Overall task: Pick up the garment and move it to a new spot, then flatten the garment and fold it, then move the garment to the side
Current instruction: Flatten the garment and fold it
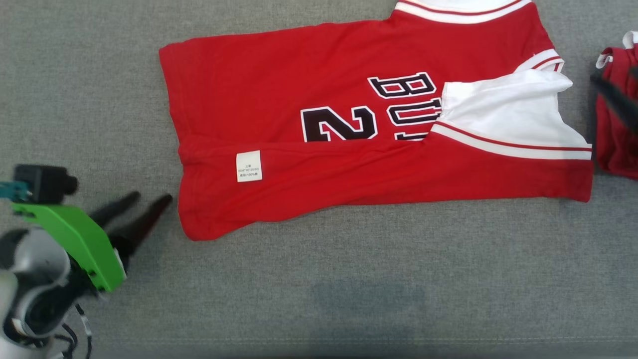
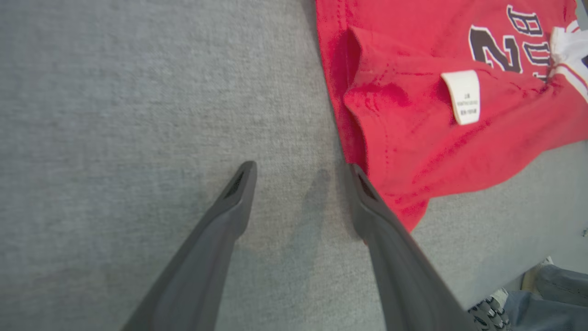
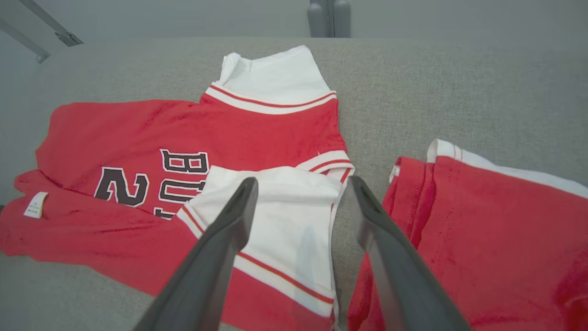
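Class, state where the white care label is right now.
In the head view, the white label lies on the garment's folded-over near flap, just below-left of the black number 2.

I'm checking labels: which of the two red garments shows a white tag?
The jersey with black lettering, spread in the middle: its white tag sits on the folded-over flap. The other garment, at the right edge, shows no tag or lettering.

Soft, even light, only faint shadows; the left end effector (image 1: 151, 198) is motion-blurred, and wrist views bend at the edges.
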